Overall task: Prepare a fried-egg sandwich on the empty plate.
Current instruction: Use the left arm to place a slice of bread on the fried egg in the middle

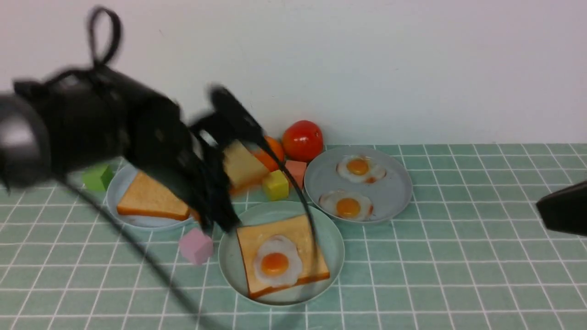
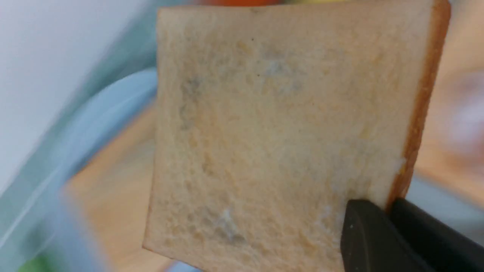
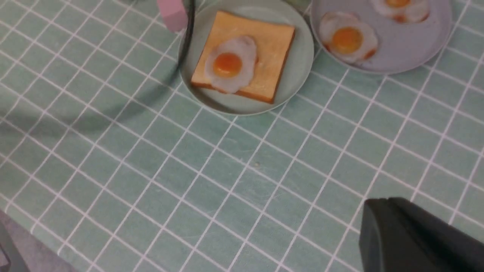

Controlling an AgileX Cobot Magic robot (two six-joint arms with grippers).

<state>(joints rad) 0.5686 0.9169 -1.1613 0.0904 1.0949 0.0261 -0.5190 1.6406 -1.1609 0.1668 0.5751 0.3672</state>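
Open tablecloth stretches right of and nearer than the mint-green plate. A pink cube sits just left of its rim. The left arm, with a toast slice, overhangs its far-left side. A yellow cube and grey plate crowd beyond.

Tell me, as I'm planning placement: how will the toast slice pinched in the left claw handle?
Probably stiff: the toast slice looks flat though the left claw pinches only one edge. Likely light, given its spongy face. It might pivot in so small a grip.
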